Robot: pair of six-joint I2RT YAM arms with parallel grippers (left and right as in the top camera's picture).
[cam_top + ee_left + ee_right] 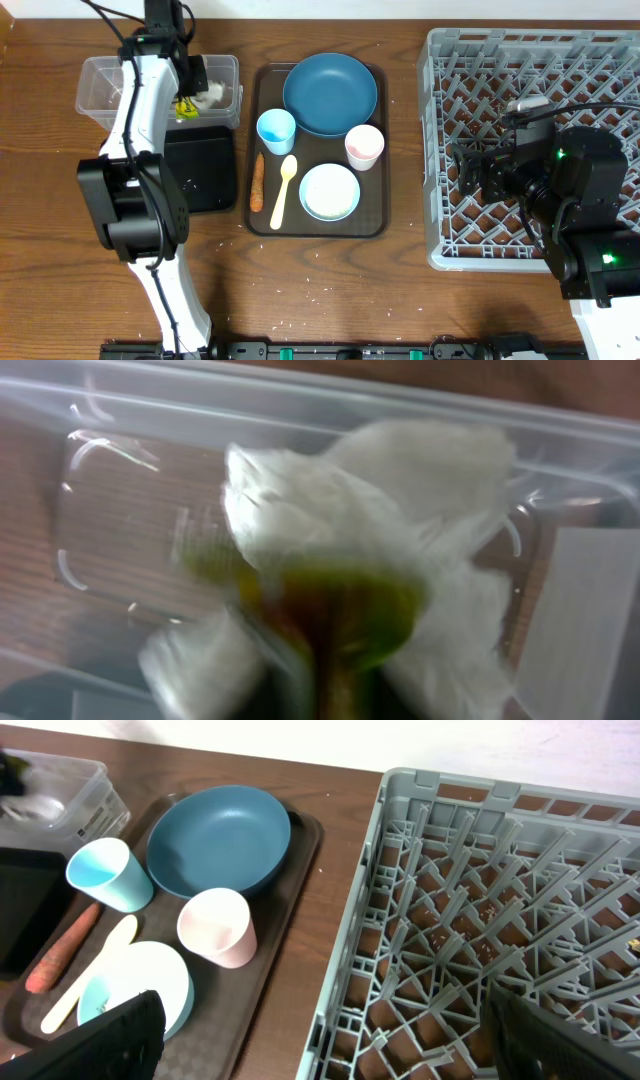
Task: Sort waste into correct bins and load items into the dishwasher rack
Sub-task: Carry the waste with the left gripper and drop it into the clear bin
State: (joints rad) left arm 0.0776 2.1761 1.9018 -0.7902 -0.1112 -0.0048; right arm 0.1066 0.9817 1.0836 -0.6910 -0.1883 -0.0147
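My left gripper [188, 98] hangs over the clear tub [105, 85], shut on the yellow-green snack wrapper [345, 605]. The wrist view is blurred. The crumpled white tissue [300, 500] lies in the tub right behind the wrapper, and it also shows from overhead [212, 94]. The black tray [203, 172] sits in front of the tub. The dark-blue plate [330, 94], light-blue cup [276, 130], pinkish cup [364, 146], white bowl [329, 191], pale yellow spoon [284, 190] and sausage [257, 182] lie on the brown serving tray [375, 225]. My right gripper [468, 170] is open and empty above the grey rack [440, 120].
The rack [470, 900] fills the right side, with only small specks on its floor. A strip of bare wood separates it from the serving tray [270, 980]. A few white rice specks [320, 293] lie on the table in front. The left arm's column stands beside the black tray.
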